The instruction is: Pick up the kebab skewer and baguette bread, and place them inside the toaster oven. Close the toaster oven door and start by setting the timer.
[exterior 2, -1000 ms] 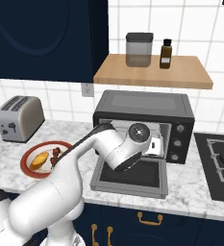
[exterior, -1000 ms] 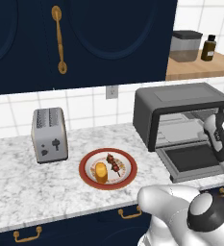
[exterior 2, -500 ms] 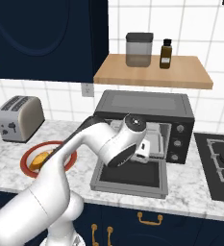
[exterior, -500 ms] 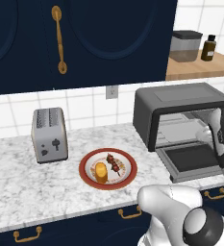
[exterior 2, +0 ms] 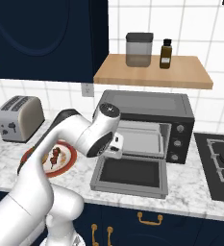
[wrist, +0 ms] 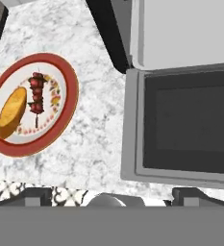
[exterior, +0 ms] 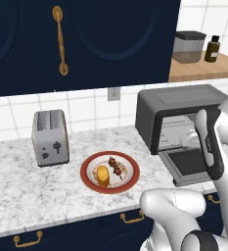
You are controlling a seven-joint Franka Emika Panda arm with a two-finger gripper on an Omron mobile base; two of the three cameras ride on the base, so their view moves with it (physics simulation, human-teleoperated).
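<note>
The marble tabletop (wrist: 99,101) spreads beneath the hand (wrist: 111,194), which hangs above it with its two fingers spread wide and nothing between them. Largest on that surface is the toaster oven (exterior 2: 147,127), just ahead of the hand, its cavity bare. The toaster oven door (wrist: 185,127) lies dropped flat directly under and to one side of the hand, window facing up; it is a stiff hinged panel and should swing up readily if lifted by its front bar handle, though that handle is hard to make out here.

Off to the other side of the hand, well apart from the door, sits a red-rimmed plate (wrist: 70,84) carrying both foods. Beyond the plate from the hand stands a silver two-slot toaster (exterior: 49,137).

The baguette bread (wrist: 12,111) lies on the half of the plate farther from the hand, its long axis running roughly parallel to the skewer beside it. It looks light and firm-crusted; a grip across its short width near the middle should hold without crushing.

The kebab skewer (wrist: 36,93) lies just beside the bread, on the half of the plate nearer the oven, its bare stick end pointing toward the plate's rim. It is likely light, thin and prone to roll, so closing across the meat chunks at mid-length seems safer than pinching the stick.
</note>
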